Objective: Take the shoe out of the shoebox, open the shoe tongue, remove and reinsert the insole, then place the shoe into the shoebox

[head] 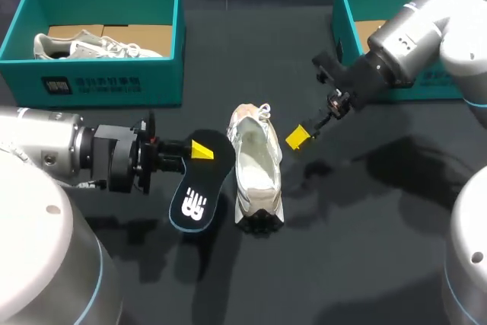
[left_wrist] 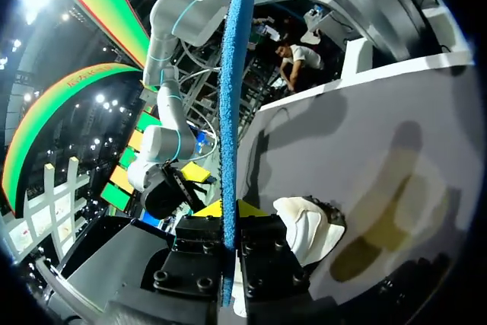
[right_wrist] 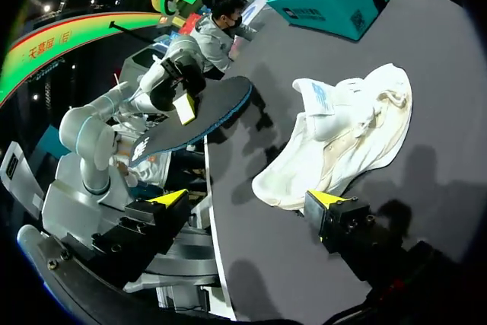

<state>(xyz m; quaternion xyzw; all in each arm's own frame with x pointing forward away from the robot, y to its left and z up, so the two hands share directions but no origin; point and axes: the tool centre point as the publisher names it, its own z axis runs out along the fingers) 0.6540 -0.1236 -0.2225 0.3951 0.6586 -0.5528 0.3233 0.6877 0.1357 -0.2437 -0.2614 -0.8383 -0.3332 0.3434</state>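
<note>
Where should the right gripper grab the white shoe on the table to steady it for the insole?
Probably the collar rim of the shoe on the side facing the right gripper, coming down from above. The opening faces up, leaving that rim exposed, and the left gripper holds the insole on the other side.

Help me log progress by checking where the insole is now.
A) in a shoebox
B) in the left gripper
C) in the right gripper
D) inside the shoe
B: the left gripper is shut on the insole, which is outside the shoe and beside it.
</note>
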